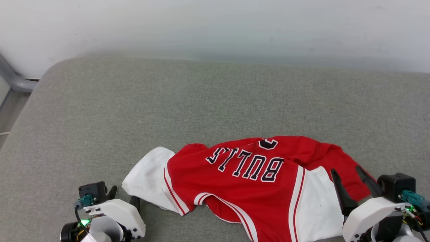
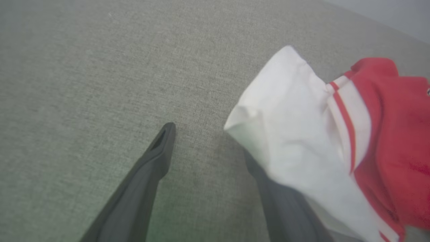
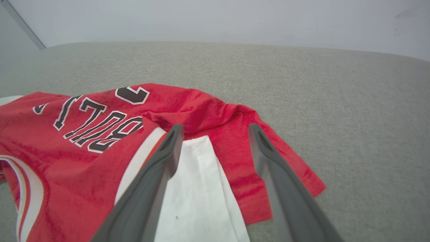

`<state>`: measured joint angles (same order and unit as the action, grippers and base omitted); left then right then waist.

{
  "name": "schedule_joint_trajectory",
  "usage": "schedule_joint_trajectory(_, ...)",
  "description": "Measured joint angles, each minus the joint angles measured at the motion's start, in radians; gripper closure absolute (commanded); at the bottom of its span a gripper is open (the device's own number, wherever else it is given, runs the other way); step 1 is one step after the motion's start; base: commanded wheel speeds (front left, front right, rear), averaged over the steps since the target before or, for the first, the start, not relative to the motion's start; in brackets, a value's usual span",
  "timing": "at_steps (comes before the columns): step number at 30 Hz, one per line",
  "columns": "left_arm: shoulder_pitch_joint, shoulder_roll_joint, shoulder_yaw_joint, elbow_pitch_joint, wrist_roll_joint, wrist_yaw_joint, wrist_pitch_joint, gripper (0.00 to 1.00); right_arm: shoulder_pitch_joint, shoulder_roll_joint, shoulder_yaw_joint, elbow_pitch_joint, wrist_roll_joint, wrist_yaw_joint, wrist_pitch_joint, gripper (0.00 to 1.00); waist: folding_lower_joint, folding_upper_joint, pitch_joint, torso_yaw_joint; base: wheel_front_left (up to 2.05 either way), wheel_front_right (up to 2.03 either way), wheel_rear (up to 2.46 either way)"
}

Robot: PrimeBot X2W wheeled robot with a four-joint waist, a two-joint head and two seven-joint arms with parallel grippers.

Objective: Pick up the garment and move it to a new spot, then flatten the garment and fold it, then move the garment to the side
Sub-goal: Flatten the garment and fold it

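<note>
Garment lies rumpled on the near part of the grey worktop, lettering up and upside down to the robot; its long axis runs left to right, with a white sleeve at each end and the collar toward the robot. Left gripper sits at the left sleeve; its fingers are spread wide, and the sleeve edge drapes over the inner one, not pinched. Right gripper is over the right sleeve, where it overlaps the red cloth; its fingers are also wide and hold nothing. Each arm is close to its own end, so a two-handed lift by the sleeves looks likely; the right seems nearer to closing.
</note>
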<state>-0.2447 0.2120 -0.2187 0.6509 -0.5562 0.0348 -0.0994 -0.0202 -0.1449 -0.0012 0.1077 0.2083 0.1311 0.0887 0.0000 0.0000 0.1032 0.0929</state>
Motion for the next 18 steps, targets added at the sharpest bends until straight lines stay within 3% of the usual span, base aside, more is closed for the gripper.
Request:
schedule_joint_trajectory(2,-0.003,0.008,-0.010,-0.003,0.028,0.009,-0.052,0.00,0.001,0.000,-0.001,-0.001,-0.002,0.000,0.001,0.00,0.0000,0.0000,-0.013,0.004,0.00,0.00,0.00)
schedule_joint_trajectory(9,0.002,0.044,-0.057,-0.167,0.132,-0.036,-0.157,0.00,0.026,-0.019,0.004,-0.026,0.008,0.000,0.057,0.00,-0.0001,0.0000,-0.060,0.016,0.00,0.00,0.00)
schedule_joint_trajectory(10,0.044,0.051,-0.054,-0.274,0.181,-0.031,-0.160,0.00,0.042,-0.051,0.007,-0.055,0.021,0.000,0.138,0.00,-0.0001,0.0000,-0.071,0.020,0.00,0.00,0.00)
schedule_joint_trajectory(13,0.083,0.053,-0.041,-0.411,0.245,-0.029,-0.162,0.00,0.067,-0.091,0.004,-0.085,0.034,0.000,0.247,0.00,-0.0001,0.0000,-0.075,0.024,0.00,0.00,0.00)
schedule_joint_trajectory(18,0.168,0.036,-0.033,-0.579,0.333,-0.030,-0.164,0.00,0.106,-0.111,-0.032,-0.124,0.061,0.000,0.460,0.00,-0.0002,0.0000,-0.076,0.033,0.00,0.00,0.00)
